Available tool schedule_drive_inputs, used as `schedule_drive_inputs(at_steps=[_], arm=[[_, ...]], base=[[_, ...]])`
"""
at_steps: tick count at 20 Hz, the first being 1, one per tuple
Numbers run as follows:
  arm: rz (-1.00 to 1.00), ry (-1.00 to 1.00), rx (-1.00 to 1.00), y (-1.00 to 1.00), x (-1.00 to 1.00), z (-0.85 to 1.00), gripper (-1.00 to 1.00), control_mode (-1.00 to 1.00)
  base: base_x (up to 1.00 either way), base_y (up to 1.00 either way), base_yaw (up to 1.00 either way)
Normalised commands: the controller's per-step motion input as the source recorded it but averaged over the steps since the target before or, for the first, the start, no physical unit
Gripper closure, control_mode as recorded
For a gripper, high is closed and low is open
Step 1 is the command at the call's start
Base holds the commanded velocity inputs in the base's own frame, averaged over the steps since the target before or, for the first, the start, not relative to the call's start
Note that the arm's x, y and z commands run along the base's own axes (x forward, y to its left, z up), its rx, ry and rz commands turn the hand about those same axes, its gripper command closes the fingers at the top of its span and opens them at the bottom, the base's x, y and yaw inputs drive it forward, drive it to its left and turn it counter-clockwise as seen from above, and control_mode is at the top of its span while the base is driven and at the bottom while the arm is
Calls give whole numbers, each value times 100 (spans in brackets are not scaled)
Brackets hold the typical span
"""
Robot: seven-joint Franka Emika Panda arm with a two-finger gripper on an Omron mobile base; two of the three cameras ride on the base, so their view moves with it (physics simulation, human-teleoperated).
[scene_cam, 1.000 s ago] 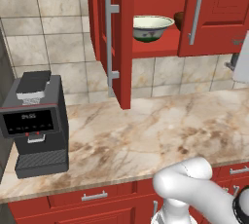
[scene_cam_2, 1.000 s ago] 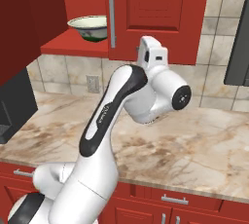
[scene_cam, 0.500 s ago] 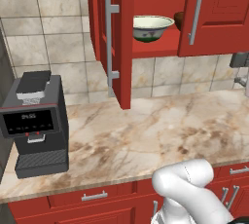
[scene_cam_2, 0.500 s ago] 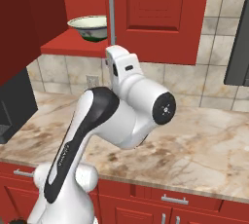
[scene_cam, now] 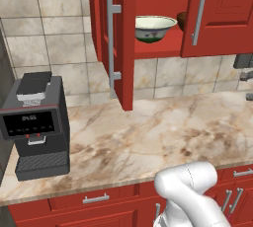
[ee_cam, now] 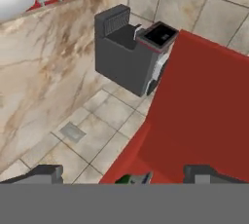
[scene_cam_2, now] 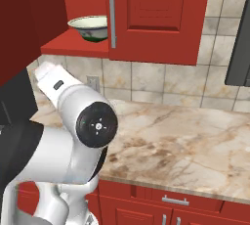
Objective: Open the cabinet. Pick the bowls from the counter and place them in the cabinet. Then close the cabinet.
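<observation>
Since a second earlier, the arm's big white joint had swung left and down across the right base view. The gripper (ee_cam: 124, 174) stood released and empty, its tips wide apart, facing the open red door and the coffee machine (ee_cam: 129, 55). The cabinet (scene_cam: 163, 14) had its left door swung out; the cream-green bowl (scene_cam: 155, 27) sat on its shelf, the brown bowl (scene_cam: 182, 21) just beside it, half hidden by the shut right door. The counter (scene_cam: 148, 137) lay below.

Glossy white arm (scene_cam_2: 73, 136) here, rounded shells all over, with a black sleeve section on one link and a round black joint cap (scene_cam_2: 97, 124) (a small green dot and pale marks at its centre)
</observation>
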Motion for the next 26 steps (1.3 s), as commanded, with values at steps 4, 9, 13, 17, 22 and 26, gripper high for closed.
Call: schedule_drive_inputs(at_steps=[4, 9, 13, 17, 22, 26], arm=[[8, -39, -45, 69, -100, 4, -100, -100], [8, -37, -47, 96, -100, 34, -100, -100], [9, -30, -59, 100, -100, 23, -100, -100], [2, -27, -61, 100, -100, 27, -100, -100], [0, -28, -58, 100, -97, 32, -100, -100], [-8, -24, -30, 96, -22, 52, -100, -100]], base=[[0, 0, 0], [0, 0, 0], [0, 0, 0], [0, 0, 0], [0, 0, 0], [0, 0, 0]])
